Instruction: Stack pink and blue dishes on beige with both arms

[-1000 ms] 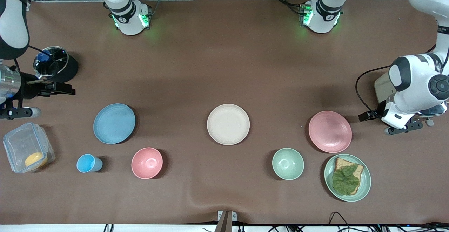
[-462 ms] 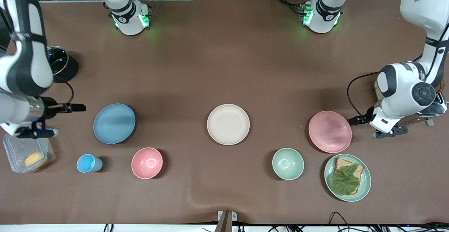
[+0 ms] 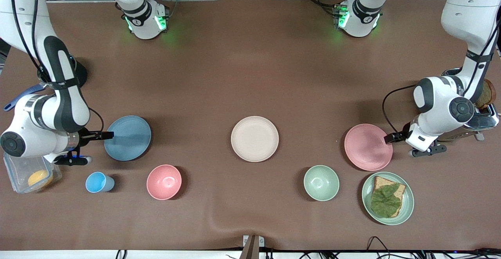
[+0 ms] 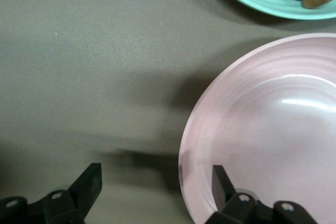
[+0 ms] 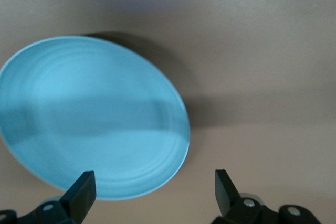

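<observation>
Both plates looked light, stiff and slick; I'd pinch rims: pink plate (image 3: 368, 146) at three o'clock, blue plate (image 3: 127, 137) at nine. Left gripper (image 4: 156, 182) and right gripper (image 5: 152, 188) were released, each just beside its plate.

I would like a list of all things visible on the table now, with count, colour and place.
blue plate: one, light blue, toward the right arm's end
beige plate: one, cream, mid-table
pink plate: one, pale pink, toward the left arm's end
pink bowl: one, nearer the camera than the blue plate
blue cup: one, beside the pink bowl
green bowl: one, pale green, beside the green plate
green plate: one, carrying bread with a leaf
clear container: one, something orange inside
toaster: one, silver, under the left arm
right pincer: open, at the blue plate's rim
left pincer: open, at the pink plate's rim
</observation>
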